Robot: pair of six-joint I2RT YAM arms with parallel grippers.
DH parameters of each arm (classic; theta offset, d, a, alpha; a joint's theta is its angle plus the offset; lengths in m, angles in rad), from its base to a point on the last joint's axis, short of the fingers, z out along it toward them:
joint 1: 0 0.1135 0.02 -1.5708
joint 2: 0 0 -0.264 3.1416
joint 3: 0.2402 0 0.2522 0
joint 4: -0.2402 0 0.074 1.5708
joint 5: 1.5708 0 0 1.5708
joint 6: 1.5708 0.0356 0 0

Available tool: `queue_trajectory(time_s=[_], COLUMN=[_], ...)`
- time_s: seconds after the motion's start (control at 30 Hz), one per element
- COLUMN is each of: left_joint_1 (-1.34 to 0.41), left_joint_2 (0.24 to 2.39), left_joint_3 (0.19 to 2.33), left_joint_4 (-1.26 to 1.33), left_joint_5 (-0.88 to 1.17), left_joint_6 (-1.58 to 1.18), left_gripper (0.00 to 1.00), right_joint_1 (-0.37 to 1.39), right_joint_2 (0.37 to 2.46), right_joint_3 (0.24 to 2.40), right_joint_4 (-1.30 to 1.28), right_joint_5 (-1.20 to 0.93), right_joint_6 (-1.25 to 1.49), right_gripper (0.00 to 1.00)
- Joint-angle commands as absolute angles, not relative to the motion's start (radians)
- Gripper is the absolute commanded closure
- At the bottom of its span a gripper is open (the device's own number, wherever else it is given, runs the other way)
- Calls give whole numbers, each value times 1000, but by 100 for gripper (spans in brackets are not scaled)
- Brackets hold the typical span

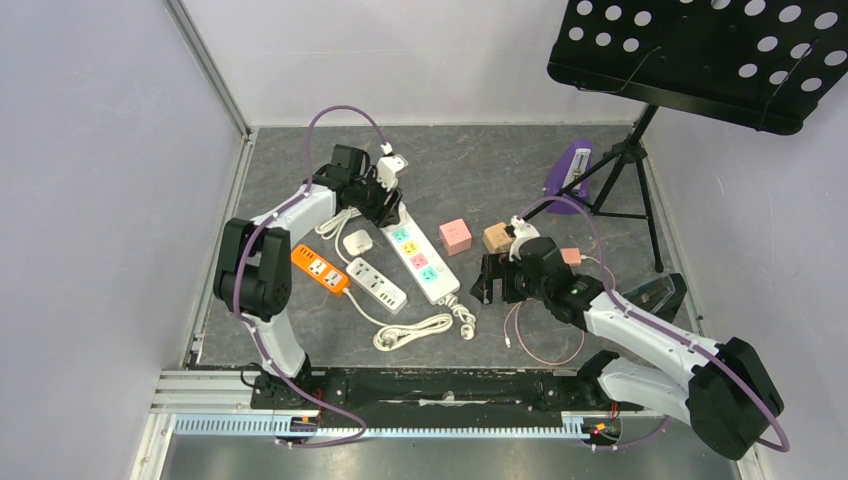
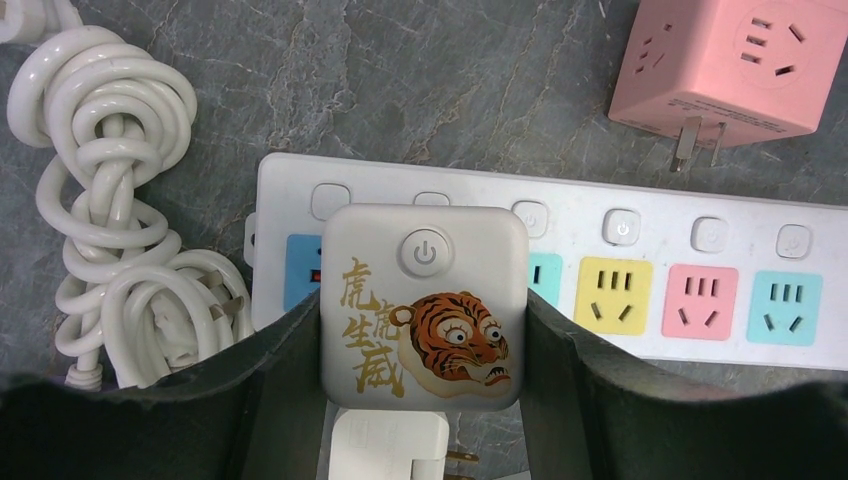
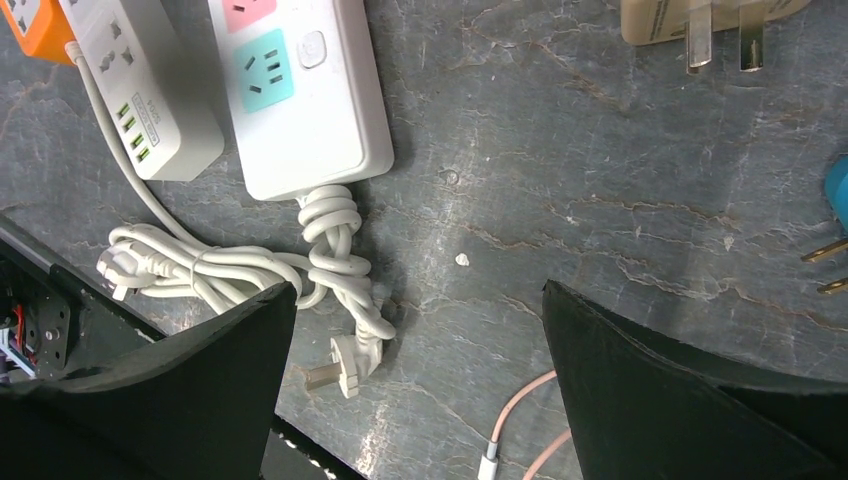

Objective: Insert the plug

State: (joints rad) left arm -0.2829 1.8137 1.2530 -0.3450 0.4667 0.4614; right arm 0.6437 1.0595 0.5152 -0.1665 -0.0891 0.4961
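Top view, tabletop (image 1: 300, 160): a grey stone-look surface carrying power strips, cube adapters, loose cords, a purple metronome (image 1: 568, 172) and the legs of a music stand (image 1: 700, 60).
Top view, left fingers (image 1: 382, 197): down at the far end of the power strip (image 1: 425, 258), the white one with coloured sockets. What they hold is too hidden here to make out.
Top view, right fingers (image 1: 488, 282): spread wide above bare tabletop beside the strip's near end, with the tan cube (image 1: 496, 237) and pink cube (image 1: 455, 236) just beyond.
Top view, neighbours: an orange strip (image 1: 320, 270) and a white USB strip (image 1: 376, 284) lie side by side to the left of the power strip, and a coiled cord (image 1: 412, 331) lies in front of them.
Left wrist view, plug (image 2: 423, 300): a white square block with a power button and a tiger picture, clamped on both sides by the left fingers. It sits over the strip's end socket, a blue one it mostly covers. Whether its prongs are in cannot be told.
Left wrist view, sockets: the yellow, pink and turquoise ones to the right lie uncovered, holes showing.
Left wrist view, surroundings: a cord bundle (image 2: 110, 220) lies on the left, and the pink cube at upper right has its prongs towards the strip.
Right wrist view, right fingers: far apart, with tabletop, a cord's pronged end and a pink cable's end showing between them.
Right wrist view, beyond: the strip's knotted cord (image 3: 335, 235) ends in a pronged end (image 3: 340, 368) lying flat, and a pink cable (image 3: 520, 420) runs near the bottom edge.
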Motion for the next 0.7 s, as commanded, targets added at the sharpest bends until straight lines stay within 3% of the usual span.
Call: queue_trajectory(time_s=[0.0, 0.37, 0.67], left_joint_1=[-283, -280, -285], left_joint_2=[1922, 1907, 1726], left_joint_3=[1238, 1158, 1076], left_joint_4=[-486, -416, -312], left_joint_5=[462, 388, 352], left_joint_6=[378, 315, 168], left_gripper=[98, 98, 98], right_joint_1=[643, 643, 643], right_joint_2=[1032, 1000, 1002], right_joint_3=[520, 525, 529], right_joint_4=[-130, -140, -133], right_joint_5=[-85, -66, -67], right_joint_6=[493, 485, 476], right_gripper=[5, 4, 3])
